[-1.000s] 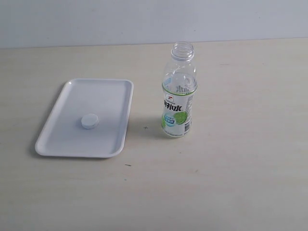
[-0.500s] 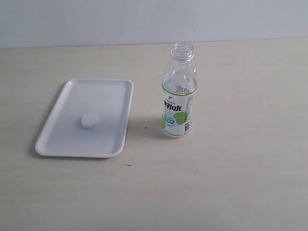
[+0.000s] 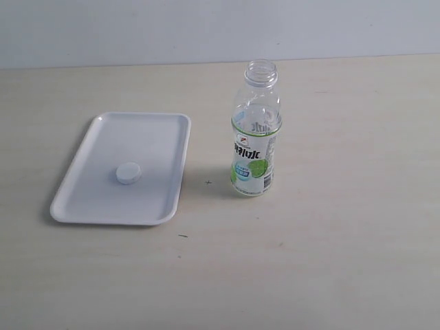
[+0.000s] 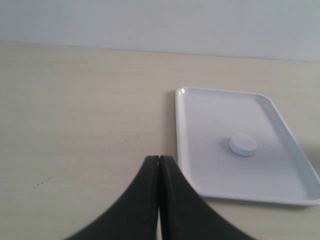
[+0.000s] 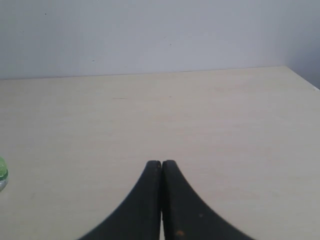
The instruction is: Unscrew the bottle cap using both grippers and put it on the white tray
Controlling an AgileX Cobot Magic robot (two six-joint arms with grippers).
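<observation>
The clear bottle (image 3: 255,134) with its white and green label stands upright on the table, its neck open and capless. The white bottle cap (image 3: 128,173) lies flat inside the white tray (image 3: 165,127), left of the bottle. Neither gripper shows in the exterior view. In the left wrist view my left gripper (image 4: 159,159) is shut with nothing between its fingers, beside the white tray (image 4: 200,105) with the bottle cap (image 4: 243,144) in it. My right gripper (image 5: 161,163) is shut and empty over bare table; a sliver of the bottle (image 5: 2,175) shows at the frame's edge.
The light wooden table (image 3: 330,261) stretches around the tray and the bottle. A pale wall (image 3: 206,27) rises behind the table's far edge.
</observation>
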